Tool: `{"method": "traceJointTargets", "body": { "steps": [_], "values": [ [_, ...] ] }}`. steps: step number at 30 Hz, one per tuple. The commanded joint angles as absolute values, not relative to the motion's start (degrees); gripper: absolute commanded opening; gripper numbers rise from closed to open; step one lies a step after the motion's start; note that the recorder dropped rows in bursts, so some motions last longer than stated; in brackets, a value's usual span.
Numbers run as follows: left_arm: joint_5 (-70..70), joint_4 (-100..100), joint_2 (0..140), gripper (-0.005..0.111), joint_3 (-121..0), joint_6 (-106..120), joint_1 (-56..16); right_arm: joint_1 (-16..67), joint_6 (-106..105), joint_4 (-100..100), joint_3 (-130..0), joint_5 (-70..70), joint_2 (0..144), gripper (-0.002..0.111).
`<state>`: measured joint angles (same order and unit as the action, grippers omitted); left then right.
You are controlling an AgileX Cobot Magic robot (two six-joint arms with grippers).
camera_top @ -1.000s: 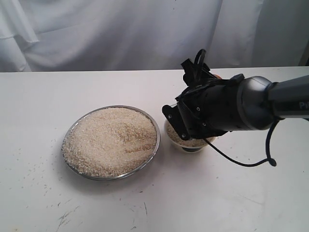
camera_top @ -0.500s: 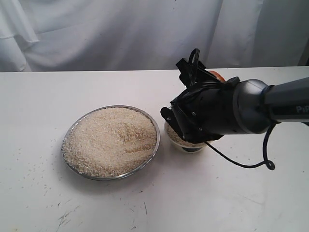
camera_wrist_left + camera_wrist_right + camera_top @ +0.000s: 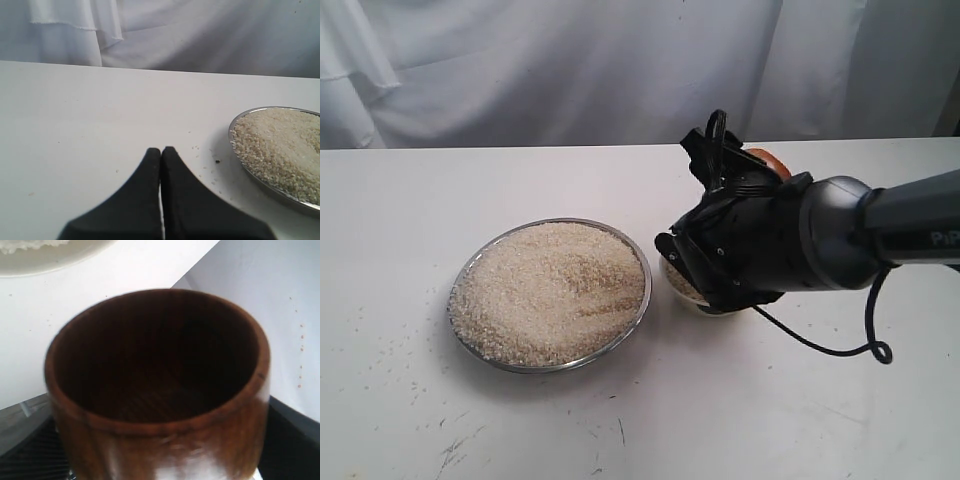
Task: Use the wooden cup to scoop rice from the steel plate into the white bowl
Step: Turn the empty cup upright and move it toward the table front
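The steel plate [image 3: 638, 310] lies left of centre, heaped with rice [image 3: 550, 290]. Right beside it stands the white bowl [image 3: 678, 284] with rice in it, mostly covered by my right arm. My right gripper [image 3: 745, 175] is shut on the wooden cup [image 3: 763, 158], of which only a reddish-brown edge peeks out behind the wrist. In the right wrist view the wooden cup [image 3: 160, 385] fills the frame, its dark inside holding no rice, with the white bowl's rim [image 3: 45, 262] beyond it. My left gripper [image 3: 161, 150] is shut and holds nothing, well above the table beside the steel plate [image 3: 235, 150].
Loose rice grains and dark scuffs dot the white table [image 3: 440, 420] around the plate. A white cloth backdrop [image 3: 570, 70] hangs behind the table. A black cable [image 3: 840, 345] loops down from my right arm above the table.
My right wrist has shifted a little left and turned over the bowl, hiding more of it. More of the cup now shows behind the wrist. The cable loop slid lower.
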<state>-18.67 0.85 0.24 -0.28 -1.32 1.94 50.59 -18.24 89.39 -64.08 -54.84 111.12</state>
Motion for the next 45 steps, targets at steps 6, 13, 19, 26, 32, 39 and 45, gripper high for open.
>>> {"method": "traceJointTargets", "body": {
  "steps": [6, 13, 19, 26, 32, 39, 45],
  "values": [
    [-18.3, 0.9, 0.0, 0.000, 0.0, -1.3, 2.0, 50.8, -10.5, 87.2, -63.8, -51.4, 106.6, 0.000],
    [-18.3, 0.9, 0.0, 0.000, 0.0, -1.3, 2.0, 50.0, 1.6, 77.5, -63.8, -43.6, 102.1, 0.000],
    [-18.3, 0.9, 0.0, 0.000, 0.0, -1.3, 2.0, 48.5, 6.8, 68.0, -63.8, -38.7, 99.1, 0.000],
    [-18.3, 0.9, 0.0, 0.000, 0.0, -1.3, 2.0, 46.8, 12.6, 56.7, -58.9, -25.7, 92.5, 0.000],
    [-18.3, 0.9, 0.0, 0.000, 0.0, -1.3, 2.0, 44.3, 15.2, 49.2, -52.1, -17.5, 85.2, 0.000],
    [-18.3, 0.9, 0.0, 0.000, 0.0, -1.3, 2.0, 41.5, 15.2, 39.4, -43.8, -6.6, 77.0, 0.000],
    [-18.3, 0.9, 0.0, 0.000, 0.0, -1.3, 2.0, 40.5, 13.7, 31.1, -36.9, 2.5, 72.7, 0.000]
  ]
}}
